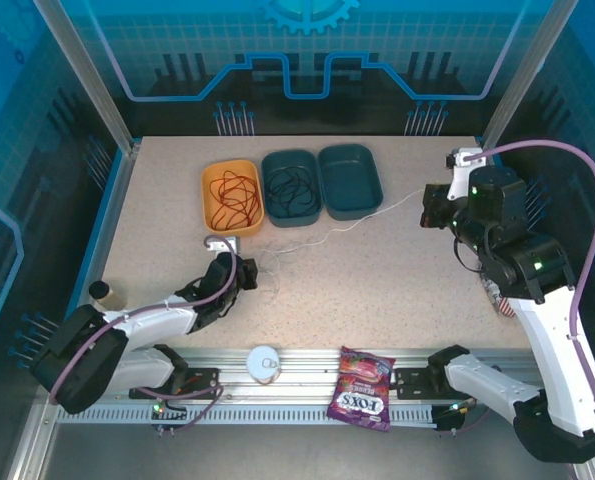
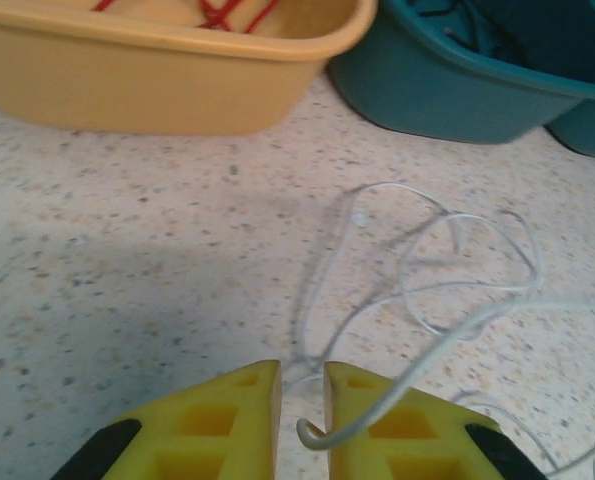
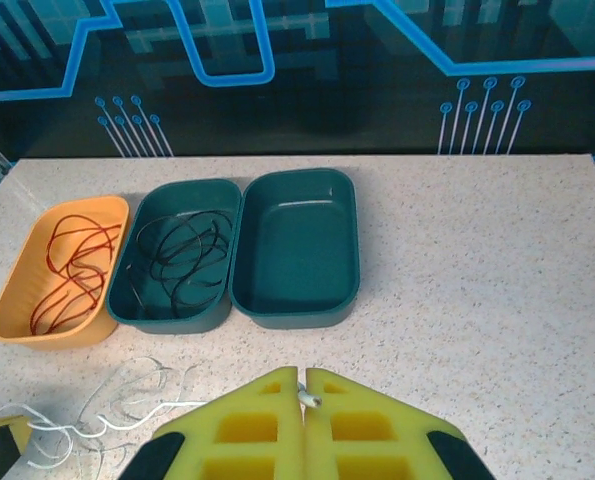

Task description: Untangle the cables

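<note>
A thin white cable (image 1: 357, 222) runs across the table from my right gripper (image 1: 429, 206) to a loose tangle (image 2: 427, 290) just ahead of my left gripper (image 1: 239, 268). In the right wrist view the right gripper (image 3: 304, 378) is shut on the white cable's end, and a short stub sticks out between the fingertips. The left gripper (image 2: 302, 372) stands narrowly open; the cable's other end lies over its right finger (image 2: 397, 420) and curls into the gap, unclamped. Red cable (image 1: 232, 195) lies coiled in the orange tray (image 1: 209, 215). Black cable (image 1: 292, 190) lies in the middle teal tray (image 1: 269, 215).
A third teal tray (image 1: 375, 195), to the right of the other two, holds nothing. At the near edge sit a FOX'S candy bag (image 1: 362, 388) and a round white roll (image 1: 263, 362). A small jar (image 1: 105, 293) stands at the left edge.
</note>
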Available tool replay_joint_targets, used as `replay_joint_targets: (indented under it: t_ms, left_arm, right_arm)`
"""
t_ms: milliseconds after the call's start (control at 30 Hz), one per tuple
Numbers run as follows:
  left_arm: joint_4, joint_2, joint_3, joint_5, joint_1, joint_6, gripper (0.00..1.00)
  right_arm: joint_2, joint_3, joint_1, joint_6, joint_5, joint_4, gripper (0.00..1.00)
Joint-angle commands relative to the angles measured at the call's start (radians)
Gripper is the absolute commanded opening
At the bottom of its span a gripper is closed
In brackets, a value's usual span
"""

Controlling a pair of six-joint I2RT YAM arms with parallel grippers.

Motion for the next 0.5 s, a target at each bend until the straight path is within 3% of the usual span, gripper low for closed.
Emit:
replay_joint_targets:
  t_ms: [0,133,333,467]
  left_arm:
    - [-0.048,-0.031,-0.03,-0.02,0.035,-0.055,0.2]
    - [-0.082,-0.078,-0.049,-0.04,0.054,-0.092,0.23]
    - [-0.167,-0.167,-0.073,-0.084,0.084,-0.158,0.44]
    - [-0.211,-0.234,-0.092,-0.096,0.112,-0.202,0.48]
  right_arm:
    - [-0.021,0.048,-0.015,-0.031,0.036,-0.016,0.0]
    - [-0.027,0.063,-0.018,-0.041,0.059,-0.023,0.0]
    - [-0.029,0.079,-0.024,-0.05,0.097,-0.034,0.0]
    - [-0.037,0.082,-0.028,-0.05,0.111,-0.032,0.0]
